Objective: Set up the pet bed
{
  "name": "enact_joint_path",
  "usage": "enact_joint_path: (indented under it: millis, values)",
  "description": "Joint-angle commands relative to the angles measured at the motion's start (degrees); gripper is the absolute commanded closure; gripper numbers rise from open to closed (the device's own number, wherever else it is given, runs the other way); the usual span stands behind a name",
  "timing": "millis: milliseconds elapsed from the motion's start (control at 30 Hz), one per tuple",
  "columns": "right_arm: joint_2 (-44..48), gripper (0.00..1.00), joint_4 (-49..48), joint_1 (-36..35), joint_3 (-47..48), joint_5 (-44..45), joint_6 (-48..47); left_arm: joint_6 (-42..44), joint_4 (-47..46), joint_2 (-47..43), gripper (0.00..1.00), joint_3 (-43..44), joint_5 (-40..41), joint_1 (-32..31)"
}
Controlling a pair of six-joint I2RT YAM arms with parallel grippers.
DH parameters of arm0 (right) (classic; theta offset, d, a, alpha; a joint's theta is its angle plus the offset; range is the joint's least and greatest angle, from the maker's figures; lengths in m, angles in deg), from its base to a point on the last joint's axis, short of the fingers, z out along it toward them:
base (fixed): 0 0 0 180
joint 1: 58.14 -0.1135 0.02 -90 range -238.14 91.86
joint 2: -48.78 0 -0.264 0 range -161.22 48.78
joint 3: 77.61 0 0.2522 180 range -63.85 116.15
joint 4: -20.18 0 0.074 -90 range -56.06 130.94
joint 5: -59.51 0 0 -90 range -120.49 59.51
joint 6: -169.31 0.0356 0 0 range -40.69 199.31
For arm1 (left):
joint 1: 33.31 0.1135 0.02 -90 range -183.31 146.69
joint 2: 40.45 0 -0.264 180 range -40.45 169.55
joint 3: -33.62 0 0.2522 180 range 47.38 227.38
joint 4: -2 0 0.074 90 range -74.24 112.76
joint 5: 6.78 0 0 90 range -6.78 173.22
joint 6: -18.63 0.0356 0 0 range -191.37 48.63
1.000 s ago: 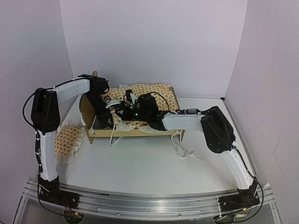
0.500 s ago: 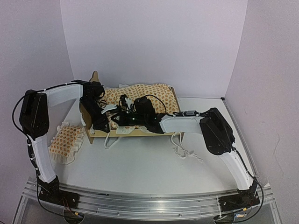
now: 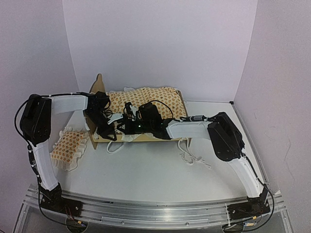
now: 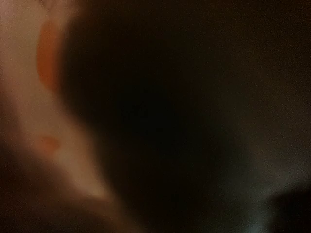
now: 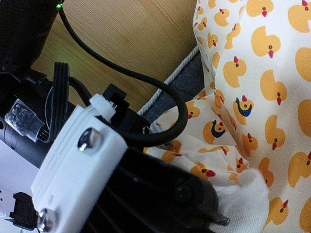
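Top external view: the white worktop (image 3: 146,170) is occupied at its back left by the pet bed (image 3: 146,138). The light-wood frame is set lengthwise, with the scalloped headboard (image 3: 99,83) at the left end. The duck-print bedding (image 3: 150,97) is heaped over the middle and right of the frame, and ruffles are spilled over its front. The pillow (image 3: 68,143) is laid on the worktop just left of the frame. Both arms are reached into the frame's left part. The right tool (image 3: 125,122) is closed fully beside the bedding; whether cloth is pinched cannot be told. The left tool (image 3: 103,130) is sunk near the headboard. Its opening cannot be told, its wrist view being dark and blurred.
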Motion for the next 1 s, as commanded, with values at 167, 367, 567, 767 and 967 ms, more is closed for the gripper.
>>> enact_joint_path:
  millis: [167,367,567,767,967]
  values:
    - [5.61,1.00,-12.31,1.87,1.97,5.30,-0.13,7.36,11.10,10.83,0.67,-6.33,5.14,-5.76]
    - [8.82,0.94,-11.05,1.81,0.13,7.60,-1.90,3.95,18.37,14.83,0.68,-4.08,6.60,-6.42]
    - [15.52,0.63,-4.44,1.87,-4.28,12.95,-2.67,5.04,16.14,10.50,0.51,-5.34,7.08,-6.37]
    - [22.60,0.56,1.10,1.78,-8.19,14.14,-3.23,1.86,15.95,14.39,0.88,0.91,3.97,-5.96]
    - [31.94,0.52,3.77,1.82,-16.76,15.45,-4.09,-0.58,18.97,14.53,1.00,6.87,-0.12,-5.97]
